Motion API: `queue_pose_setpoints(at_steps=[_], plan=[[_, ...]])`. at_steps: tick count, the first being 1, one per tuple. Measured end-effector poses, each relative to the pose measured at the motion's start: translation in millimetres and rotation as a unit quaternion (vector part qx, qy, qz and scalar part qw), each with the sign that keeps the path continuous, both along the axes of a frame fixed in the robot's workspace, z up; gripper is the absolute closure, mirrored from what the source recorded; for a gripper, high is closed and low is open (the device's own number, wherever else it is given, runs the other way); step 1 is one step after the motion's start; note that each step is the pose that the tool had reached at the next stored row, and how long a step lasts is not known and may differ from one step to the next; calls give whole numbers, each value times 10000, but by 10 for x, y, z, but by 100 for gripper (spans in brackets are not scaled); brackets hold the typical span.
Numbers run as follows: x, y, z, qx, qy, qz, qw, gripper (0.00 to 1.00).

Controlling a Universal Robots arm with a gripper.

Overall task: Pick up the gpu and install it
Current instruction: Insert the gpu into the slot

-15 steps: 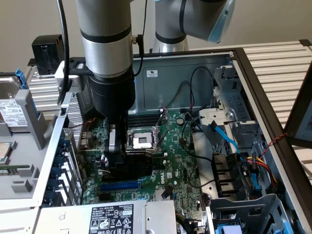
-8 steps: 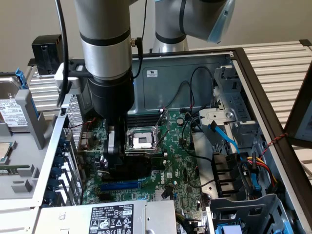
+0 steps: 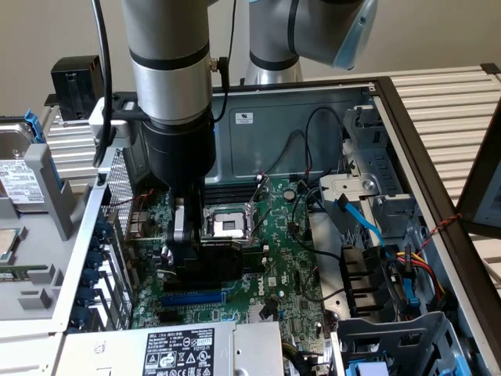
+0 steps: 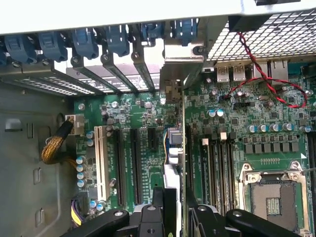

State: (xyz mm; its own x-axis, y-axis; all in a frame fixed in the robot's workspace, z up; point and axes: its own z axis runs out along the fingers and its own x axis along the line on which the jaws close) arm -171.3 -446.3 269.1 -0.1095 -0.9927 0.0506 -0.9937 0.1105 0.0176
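**Over the motherboard, gpu clamped on edge**

Nearest the exterior camera, a grey power supply (image 3: 180,348) lay at the front of the open computer case (image 3: 403,133). A blue expansion slot (image 3: 193,298) sat just behind it on the motherboard (image 3: 293,270). Behind that slot the gripper (image 3: 188,262) hung straight down into the case. Its fingers (image 4: 159,210) were closed narrowly on the gpu (image 3: 228,257), whose black body jutted toward the exterior view's right, just in front of the bare CPU socket (image 3: 221,225).

From the wrist, the gpu (image 4: 183,143) appeared edge-on as a thin upright line between the two fingers. It stood between the long black slots (image 4: 127,163) on one side and the memory slots (image 4: 217,168) on the other. Its silver bracket (image 4: 178,74) sat at the slot openings in the case's rear wall, beside a row of blue latches (image 4: 84,42). Whether the card's edge was seated in a slot could not be told. Farthest back, a twisted red-and-black wire (image 4: 261,74) crossed the port cluster.
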Motion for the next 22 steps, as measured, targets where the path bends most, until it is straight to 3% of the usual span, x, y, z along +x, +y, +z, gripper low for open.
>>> queue_pose_setpoints(at_steps=[3,7,17,22], plan=[[1,-20,-1,1,26,1,10000,73],[3,-97,5,-2,38,-1,10000,73],[18,-115,4,0,37,142,9999,73],[18,-85,2,-1,34,264,9996,73]])
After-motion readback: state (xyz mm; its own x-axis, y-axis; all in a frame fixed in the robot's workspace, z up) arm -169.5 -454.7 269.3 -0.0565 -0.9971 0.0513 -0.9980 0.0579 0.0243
